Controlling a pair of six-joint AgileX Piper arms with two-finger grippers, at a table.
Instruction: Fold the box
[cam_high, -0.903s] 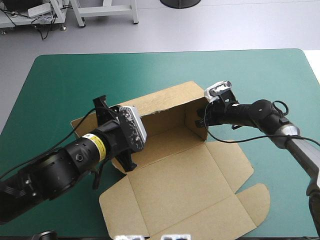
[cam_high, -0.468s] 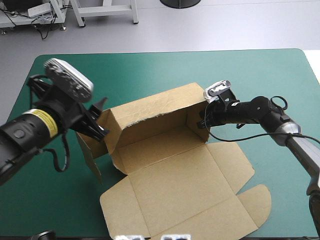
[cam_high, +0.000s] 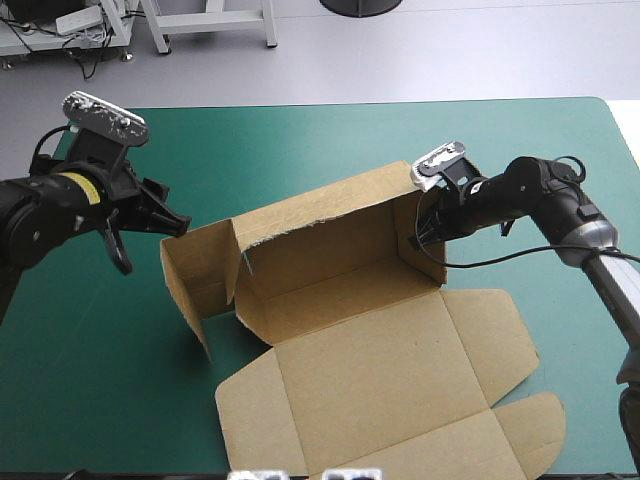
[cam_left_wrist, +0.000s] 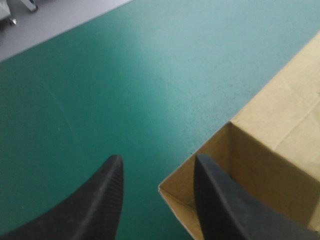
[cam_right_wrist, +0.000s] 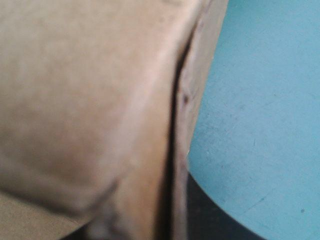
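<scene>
The brown box (cam_high: 340, 300) stands in the middle of the teal-green cover with its back wall and both end walls raised. Its lid (cam_high: 380, 390) lies flat toward the table's near edge. My left gripper (cam_high: 168, 224) hovers open just outside the left end wall. In the left wrist view that wall's top corner (cam_left_wrist: 235, 150) lies right by one of the spread fingers (cam_left_wrist: 215, 195). My right gripper (cam_high: 424, 236) is shut on the right end wall. In the right wrist view the board (cam_right_wrist: 90, 100) fills most of the picture and only one black finger (cam_right_wrist: 215, 217) shows beside it.
Bare teal-green cover (cam_high: 300, 150) stretches behind the box and to its left (cam_left_wrist: 100, 90). The lid's flaps reach close to the table's near edge at the right (cam_high: 530, 430). A black cable hangs under the right arm.
My left arm has drawn back to the left, off the box, leaving the left end wall standing. The box has slid a little right with the right gripper.
</scene>
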